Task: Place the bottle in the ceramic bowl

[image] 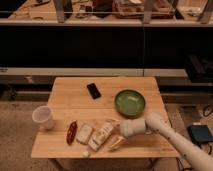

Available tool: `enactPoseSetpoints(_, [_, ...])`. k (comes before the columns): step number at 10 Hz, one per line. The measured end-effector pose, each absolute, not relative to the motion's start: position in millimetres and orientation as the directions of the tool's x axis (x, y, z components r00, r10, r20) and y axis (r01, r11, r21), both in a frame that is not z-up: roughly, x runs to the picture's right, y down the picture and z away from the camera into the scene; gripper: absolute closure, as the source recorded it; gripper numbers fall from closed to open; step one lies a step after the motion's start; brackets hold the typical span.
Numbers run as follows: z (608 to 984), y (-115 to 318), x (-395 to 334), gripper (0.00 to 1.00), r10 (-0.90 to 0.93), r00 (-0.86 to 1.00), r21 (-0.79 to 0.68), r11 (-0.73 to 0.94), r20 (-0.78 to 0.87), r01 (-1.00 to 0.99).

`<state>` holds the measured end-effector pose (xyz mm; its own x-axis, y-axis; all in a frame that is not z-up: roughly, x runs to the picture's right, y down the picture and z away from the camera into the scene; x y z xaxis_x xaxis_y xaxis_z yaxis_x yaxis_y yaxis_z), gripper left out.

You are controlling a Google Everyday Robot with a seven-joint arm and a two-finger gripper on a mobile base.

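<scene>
The bottle, whitish with a pale label, lies on its side near the front middle of the wooden table. The green ceramic bowl stands on the right part of the table, behind and to the right of the bottle. My gripper reaches in from the right, low over the table at the bottle's right end. Its two tan fingers are spread, one behind and one in front of that end. The bowl holds nothing that I can make out.
A flat white packet lies just left of the bottle, and a dark red slender object left of that. A white plastic cup stands at the left edge. A black phone lies toward the back of the table. A small white bit lies by the front edge.
</scene>
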<state>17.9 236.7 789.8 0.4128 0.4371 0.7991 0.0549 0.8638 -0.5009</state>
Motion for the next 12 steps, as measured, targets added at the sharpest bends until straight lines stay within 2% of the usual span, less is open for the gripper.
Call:
enactPoseSetpoints(2, [793, 239, 18, 0.52, 0.435, 0.418, -0.502, 0.863, 0.797, 0.059])
enactPoseSetpoints(4, [797, 238, 19, 0.75, 0.421, 0.435, -0.491, 0.869, 0.796, 0.057])
enactPoseSetpoints(7, [800, 239, 22, 0.99, 0.418, 0.446, -0.486, 0.872, 0.792, 0.046])
enactPoseSetpoints(12, [791, 243, 54, 1.0, 0.418, 0.449, -0.477, 0.879, 0.79, 0.019])
